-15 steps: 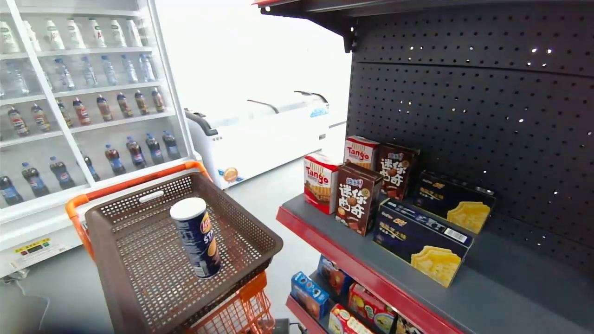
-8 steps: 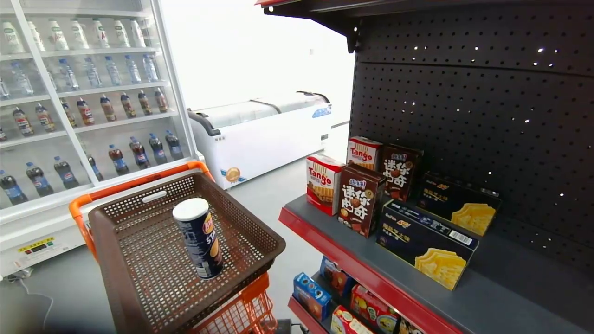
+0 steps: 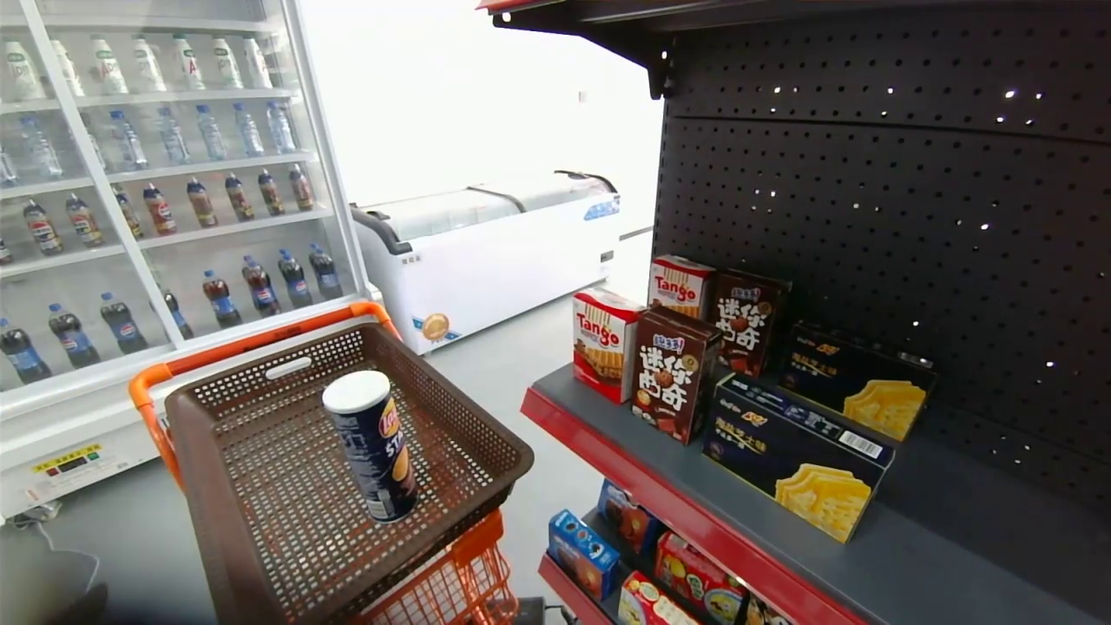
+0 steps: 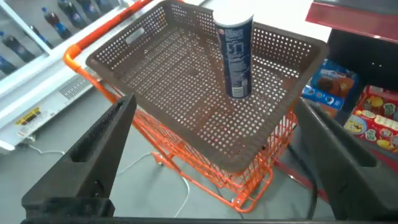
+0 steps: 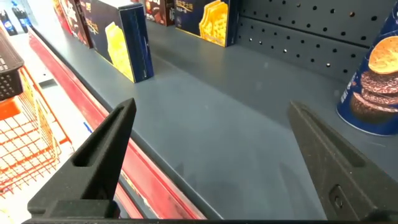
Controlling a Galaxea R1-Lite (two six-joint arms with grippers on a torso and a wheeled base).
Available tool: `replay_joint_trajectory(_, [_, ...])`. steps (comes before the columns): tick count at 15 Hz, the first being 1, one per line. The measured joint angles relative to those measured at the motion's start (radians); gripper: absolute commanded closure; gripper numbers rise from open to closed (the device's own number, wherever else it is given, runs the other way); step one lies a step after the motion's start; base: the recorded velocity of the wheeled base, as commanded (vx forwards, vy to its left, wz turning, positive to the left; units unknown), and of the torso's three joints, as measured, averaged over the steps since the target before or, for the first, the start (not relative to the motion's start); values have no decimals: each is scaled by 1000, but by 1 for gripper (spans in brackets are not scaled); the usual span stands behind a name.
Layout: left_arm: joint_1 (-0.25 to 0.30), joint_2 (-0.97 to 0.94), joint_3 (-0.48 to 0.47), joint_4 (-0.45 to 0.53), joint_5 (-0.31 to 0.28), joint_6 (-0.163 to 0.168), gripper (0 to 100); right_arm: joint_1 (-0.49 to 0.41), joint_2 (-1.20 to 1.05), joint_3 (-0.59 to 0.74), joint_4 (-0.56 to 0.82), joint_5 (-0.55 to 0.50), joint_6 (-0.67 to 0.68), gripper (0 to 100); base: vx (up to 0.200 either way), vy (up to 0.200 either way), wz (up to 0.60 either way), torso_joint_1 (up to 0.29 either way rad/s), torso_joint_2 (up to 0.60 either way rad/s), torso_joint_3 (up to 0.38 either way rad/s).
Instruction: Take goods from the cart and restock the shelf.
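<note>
Left gripper (image 4: pixel 211 168) is hanging spread wide and empty short of the brown basket (image 4: pixel 155 93) of the cart (image 3: pixel 143 386). One chip can (image 4: pixel 235 53) is standing upright at the basket's centre, not yet shelved. Right gripper (image 5: pixel 208 168), likewise spread and empty, is hovering over the shelf (image 5: pixel 217 124) at the cart's three o'clock, where boxes (image 5: pixel 127 37) are standing.

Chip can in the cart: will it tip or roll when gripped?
The chip can stands tall and narrow in the basket, so a nudge near its lid probably tips it. Being round, it would likely roll across the mesh. The tube looks rigid; the open left gripper could probably pinch it mid-height.
</note>
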Motion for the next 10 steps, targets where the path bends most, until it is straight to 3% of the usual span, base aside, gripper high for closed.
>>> replay_joint_trajectory(4, [-25, 284, -44, -121, 7, -21, 0, -1, 0, 0, 0, 0, 0, 0, 0, 0, 0, 0, 0, 0])
replay_joint_trajectory(10, [-71, 704, 90, -735, 7, -23, 0, 0, 0, 0, 0, 0, 0, 0, 0, 0, 0, 0, 0, 0])
